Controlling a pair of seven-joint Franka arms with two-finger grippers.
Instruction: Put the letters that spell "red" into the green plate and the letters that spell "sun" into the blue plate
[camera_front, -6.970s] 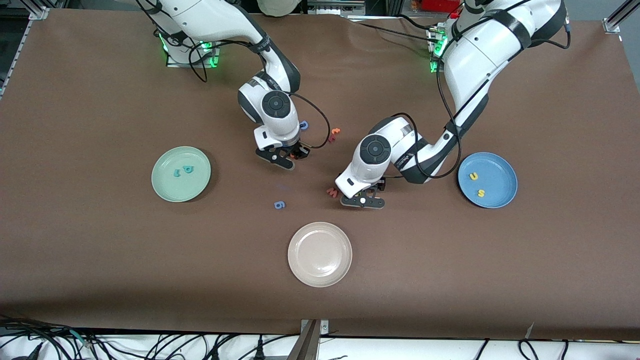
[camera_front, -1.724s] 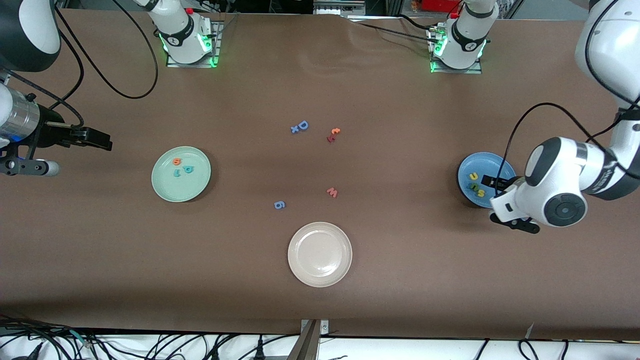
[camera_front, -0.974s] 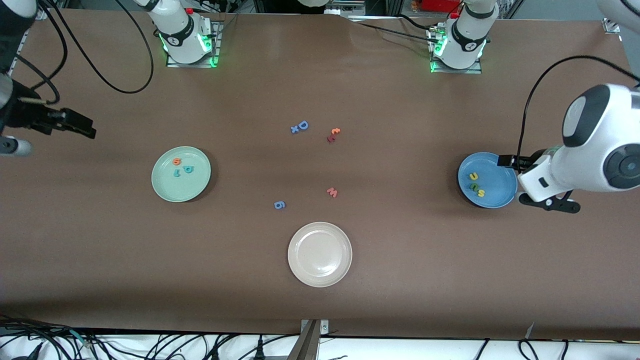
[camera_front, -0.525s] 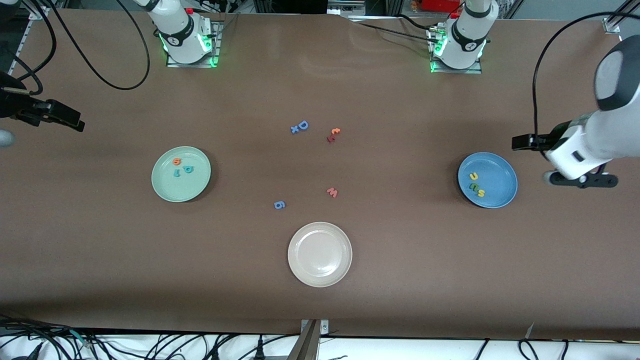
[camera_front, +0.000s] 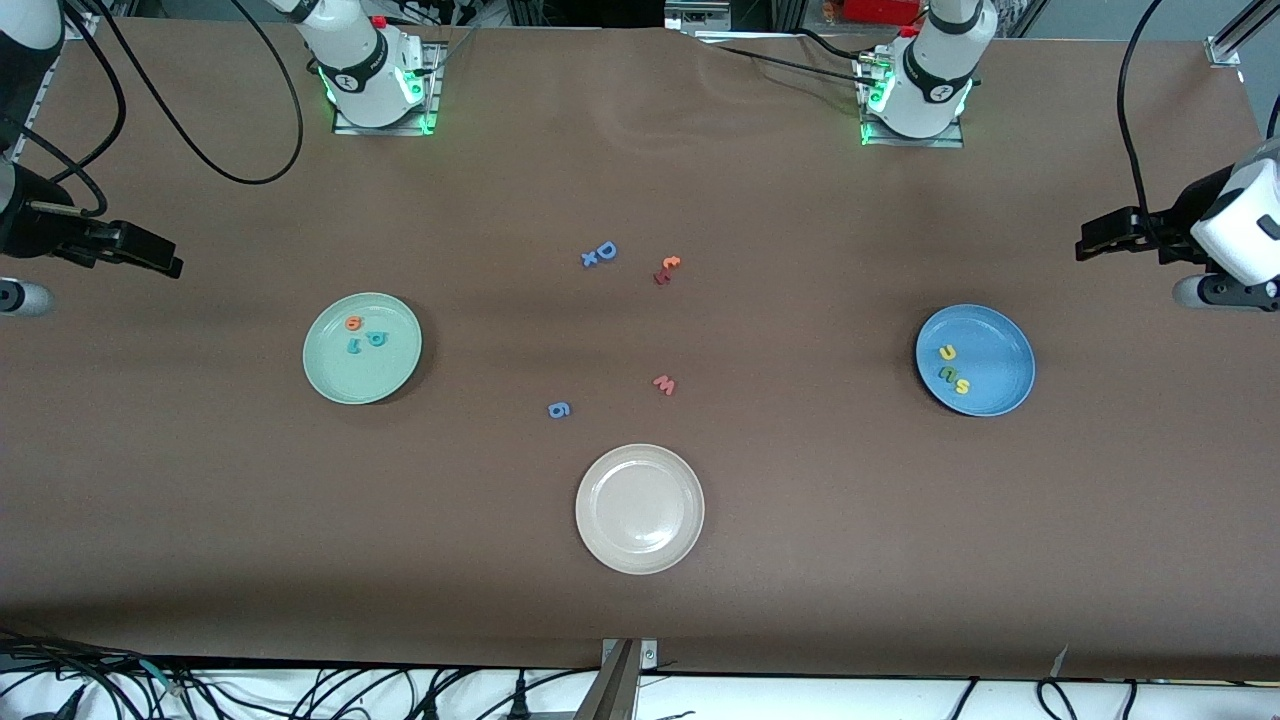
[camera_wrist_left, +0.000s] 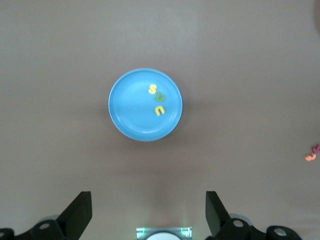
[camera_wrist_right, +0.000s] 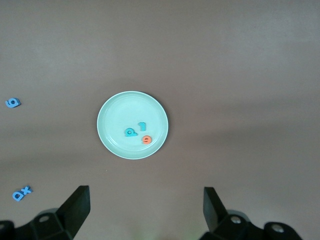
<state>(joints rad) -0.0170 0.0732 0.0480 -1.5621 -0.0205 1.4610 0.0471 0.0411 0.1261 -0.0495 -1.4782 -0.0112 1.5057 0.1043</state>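
The green plate (camera_front: 370, 378) lies toward the right arm's end of the table and holds the orange e (camera_front: 353, 323), teal d (camera_front: 377, 338) and teal r (camera_front: 352, 347). The blue plate (camera_front: 1003, 345) lies toward the left arm's end and holds the yellow u (camera_front: 947, 351), green n (camera_front: 945, 373) and yellow s (camera_front: 962, 385). My left gripper (camera_front: 1100, 244) hangs high off the blue plate's side, open and empty; its wrist view looks down on that blue plate (camera_wrist_left: 129, 112). My right gripper (camera_front: 150, 256) hangs high at the table's end past the green plate (camera_wrist_right: 116, 120), open and empty.
A beige-white plate (camera_front: 640, 545) sits near the front camera at mid-table. Loose letters lie in the middle: a blue g (camera_front: 559, 409), a pink w (camera_front: 665, 384), a blue D with a small x (camera_front: 600, 253), and an orange and red pair (camera_front: 667, 268).
The left gripper has lifted off the blue plate and swung out toward its end of the table. The right gripper has risen and swung out toward its own end. The orange e now lies on the green plate and the green n on the blue plate.
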